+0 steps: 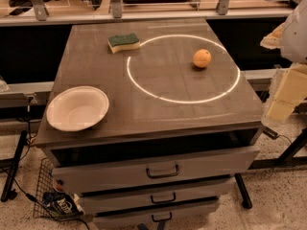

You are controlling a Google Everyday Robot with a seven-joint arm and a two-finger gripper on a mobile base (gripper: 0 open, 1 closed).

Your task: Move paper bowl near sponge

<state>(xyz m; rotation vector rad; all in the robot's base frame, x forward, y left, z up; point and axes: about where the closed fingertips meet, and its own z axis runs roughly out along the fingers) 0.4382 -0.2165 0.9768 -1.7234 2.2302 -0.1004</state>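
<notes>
The paper bowl [76, 108] is off-white and round and sits upright and empty at the front left corner of the dark cabinet top [158, 114]. The sponge [123, 42], dark green on top with a yellow base, lies at the back left of the top, just outside a bright light ring. My gripper [279, 107] hangs off the right side of the cabinet, beyond its edge, far from both the bowl and the sponge. It holds nothing that I can see.
An orange fruit [202, 58] sits inside the light ring at the back right. The cabinet has three drawers [162, 170] in front, the top one slightly open. A wire basket [53, 195] and cables lie on the floor at the left. A rail runs behind.
</notes>
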